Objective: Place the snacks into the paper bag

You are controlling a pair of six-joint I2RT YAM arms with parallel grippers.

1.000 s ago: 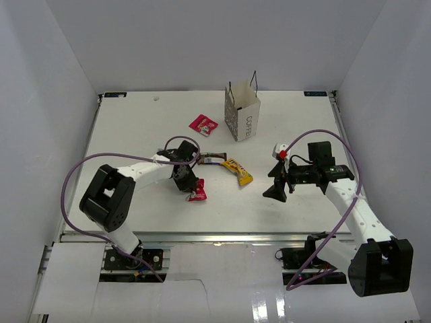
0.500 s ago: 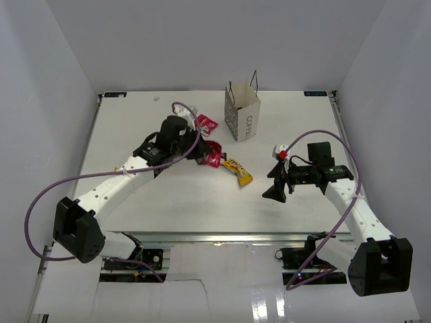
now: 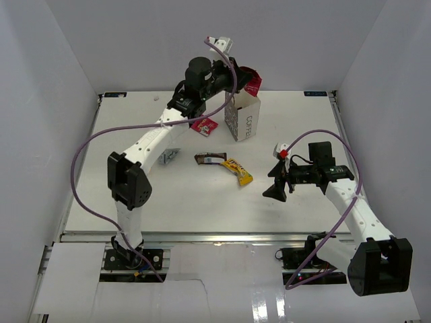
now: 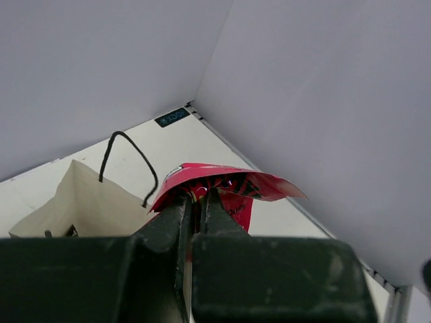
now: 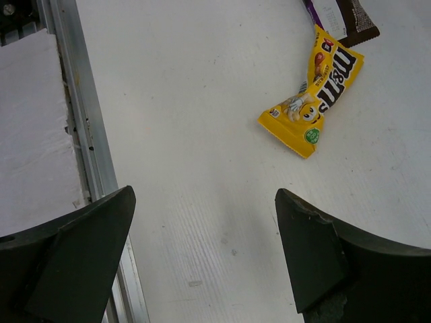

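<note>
Red wrapper aloft in the top view: the left gripper [image 3: 244,77] is clamped on a pink-red packet [image 3: 252,81] just above the mouth of the paper bag [image 3: 244,121]. A second pink-red packet [image 3: 203,125] lies at the bag's 9 o'clock, and the dark brown bar [image 3: 210,159] and yellow packet [image 3: 239,171] lie near its 6, so most of the job looks undone. The left wrist view shows the bag's open top at 8 o'clock of the pinched packet, its inside unseen, and the right wrist view shows the right gripper [image 5: 202,202] spread wide and empty, with the yellow packet at 1 o'clock.
</note>
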